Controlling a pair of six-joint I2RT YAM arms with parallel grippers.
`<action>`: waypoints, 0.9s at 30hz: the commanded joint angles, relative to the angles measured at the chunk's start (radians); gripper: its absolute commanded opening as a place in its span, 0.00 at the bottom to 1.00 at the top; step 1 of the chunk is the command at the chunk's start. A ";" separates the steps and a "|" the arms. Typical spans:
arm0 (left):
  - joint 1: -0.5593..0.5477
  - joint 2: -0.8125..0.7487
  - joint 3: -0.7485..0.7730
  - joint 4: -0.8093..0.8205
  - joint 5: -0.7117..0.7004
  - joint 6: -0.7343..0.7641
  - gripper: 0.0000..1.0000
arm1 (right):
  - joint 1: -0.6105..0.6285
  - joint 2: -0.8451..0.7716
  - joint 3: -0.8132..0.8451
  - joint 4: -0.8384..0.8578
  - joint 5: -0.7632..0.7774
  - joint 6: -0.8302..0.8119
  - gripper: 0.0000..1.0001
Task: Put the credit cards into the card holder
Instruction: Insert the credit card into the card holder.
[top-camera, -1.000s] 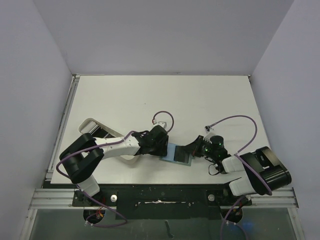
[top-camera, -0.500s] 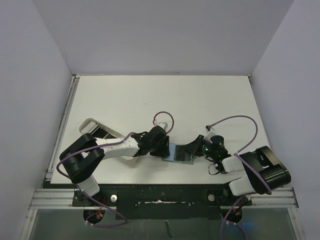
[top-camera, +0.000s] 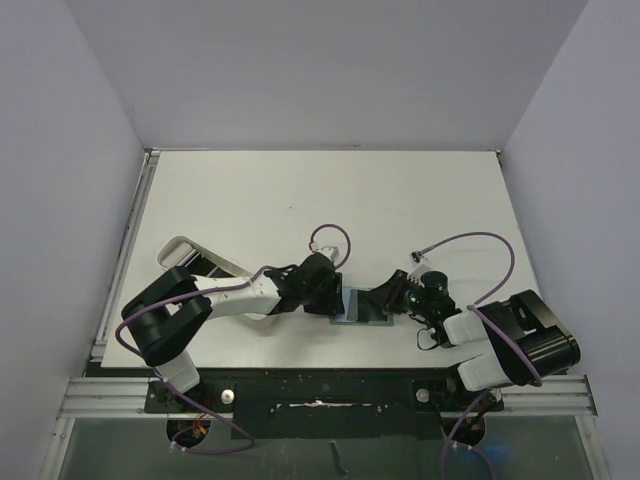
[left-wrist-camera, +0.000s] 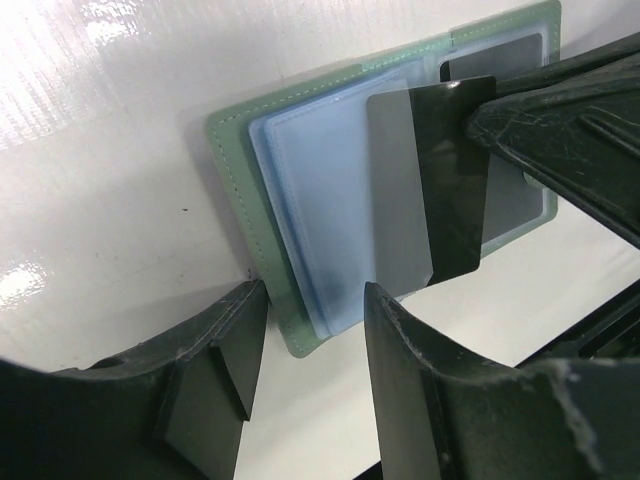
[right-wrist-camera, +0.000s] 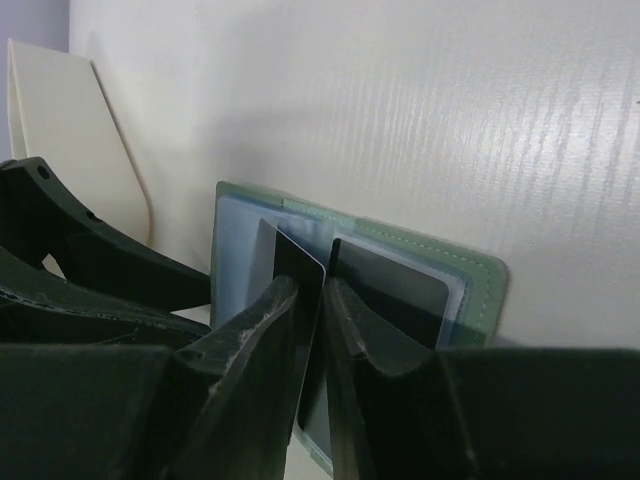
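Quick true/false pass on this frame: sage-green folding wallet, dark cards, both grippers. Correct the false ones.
1. The sage-green folding wallet lies open on the white table. True.
2. The right gripper pinches a dark thin rectangular card over the wallet. True.
3. The left gripper is shut on that card. False: its jaws stand apart at the wallet's near edge, away from the card.
4. The wallet holds no card. False: a second dark card already sits tucked in one half.
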 joint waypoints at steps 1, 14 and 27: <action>-0.015 0.026 -0.003 0.032 0.021 -0.015 0.42 | 0.006 -0.039 0.028 -0.114 0.029 -0.034 0.25; 0.008 -0.049 -0.047 0.144 0.027 -0.046 0.40 | 0.095 -0.284 0.176 -0.655 0.252 -0.100 0.46; 0.029 -0.032 -0.078 0.240 0.074 -0.045 0.39 | 0.198 -0.113 0.227 -0.494 0.215 -0.034 0.45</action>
